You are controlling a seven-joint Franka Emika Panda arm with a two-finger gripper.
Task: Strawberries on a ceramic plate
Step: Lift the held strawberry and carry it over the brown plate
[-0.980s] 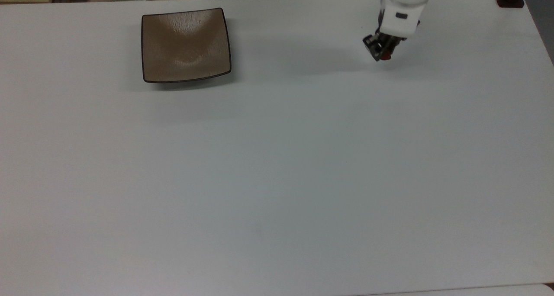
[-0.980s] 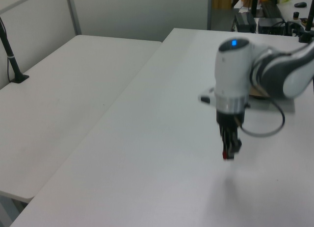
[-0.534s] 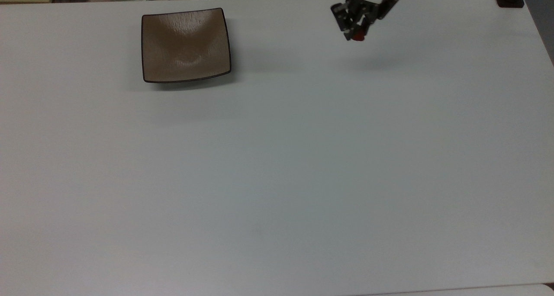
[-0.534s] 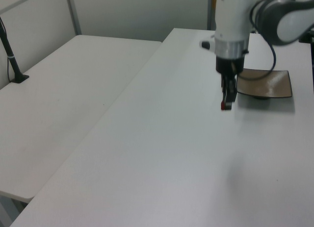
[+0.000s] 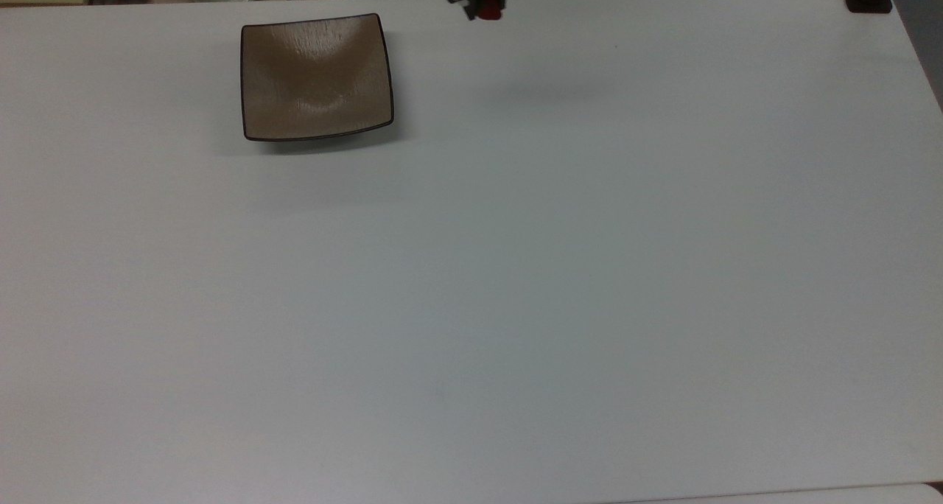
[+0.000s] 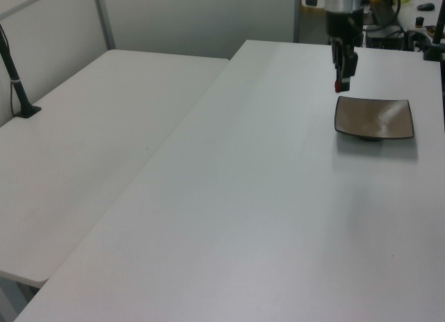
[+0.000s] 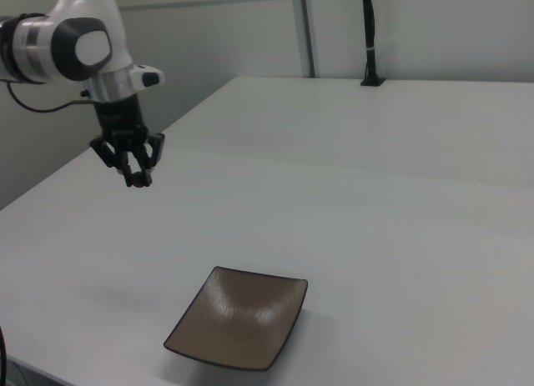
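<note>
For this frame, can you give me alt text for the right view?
The robot's gripper hangs in the air above a white table, closed on a small red strawberry. A square tan-brown ceramic plate, empty, sits on the table nearer the camera, to the right view's right of the gripper.

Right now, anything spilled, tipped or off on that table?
Nothing stands out. The ceramic plate sits flat and empty on the table, and the strawberry is held in the tool, well above the surface, not over the plate.
</note>
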